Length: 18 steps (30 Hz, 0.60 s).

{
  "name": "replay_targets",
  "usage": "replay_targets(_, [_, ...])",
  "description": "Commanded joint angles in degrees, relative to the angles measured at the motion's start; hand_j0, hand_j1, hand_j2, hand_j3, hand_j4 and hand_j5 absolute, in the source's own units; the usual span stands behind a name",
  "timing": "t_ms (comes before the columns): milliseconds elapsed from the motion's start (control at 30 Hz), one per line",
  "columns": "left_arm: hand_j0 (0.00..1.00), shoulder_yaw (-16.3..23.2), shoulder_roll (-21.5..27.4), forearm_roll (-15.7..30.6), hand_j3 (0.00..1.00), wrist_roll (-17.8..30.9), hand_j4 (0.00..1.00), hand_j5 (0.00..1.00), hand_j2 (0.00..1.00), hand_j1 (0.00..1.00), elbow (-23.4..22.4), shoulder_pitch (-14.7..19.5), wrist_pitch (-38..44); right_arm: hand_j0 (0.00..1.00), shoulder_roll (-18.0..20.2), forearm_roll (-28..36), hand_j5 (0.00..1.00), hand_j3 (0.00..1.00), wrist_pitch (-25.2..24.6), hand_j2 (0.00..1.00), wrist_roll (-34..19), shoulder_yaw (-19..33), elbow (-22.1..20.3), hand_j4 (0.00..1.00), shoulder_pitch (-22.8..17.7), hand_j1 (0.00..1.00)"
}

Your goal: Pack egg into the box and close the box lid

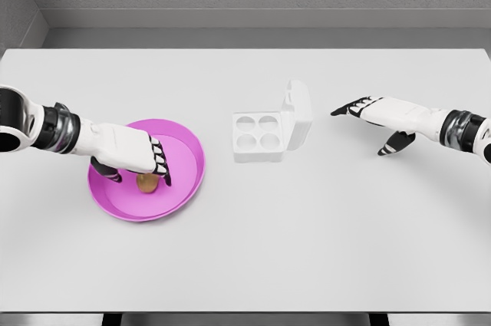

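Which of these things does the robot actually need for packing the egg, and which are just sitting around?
Needed:
egg, under the left hand
pink plate holding the egg
white box, four cups empty
box lid, standing open

Just there:
right hand, open, holding nothing
table

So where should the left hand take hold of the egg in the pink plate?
Across its rounded sides, coming from above. The egg lies low in the plate, whose raised rim blocks a sideways approach. The left hand is already over it, fingers curled down around it.
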<state>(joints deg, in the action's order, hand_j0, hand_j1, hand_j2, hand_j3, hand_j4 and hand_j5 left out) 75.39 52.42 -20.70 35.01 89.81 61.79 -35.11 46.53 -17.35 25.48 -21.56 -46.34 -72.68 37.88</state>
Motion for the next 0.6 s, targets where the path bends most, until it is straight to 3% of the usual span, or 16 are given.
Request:
replay_targets(0, [0.81,-0.07,-0.13,0.22,0.81,-0.01,0.81,0.81,0.81,0.81,0.01,0.00,0.11,1.00,0.05,0.30,1.00,1.00,-0.08,1.00,0.02,0.02,-0.01,1.00,0.00,1.00])
replay_targets(567, [0.80,-1.39,-0.30,0.48,0.80,-0.01,0.80,0.80,0.80,0.80,-0.08,-0.88,0.11,1.00,0.23,0.21,1.00,1.00,-0.08,1.00,0.02,-0.07,0.08,1.00,0.00,1.00])
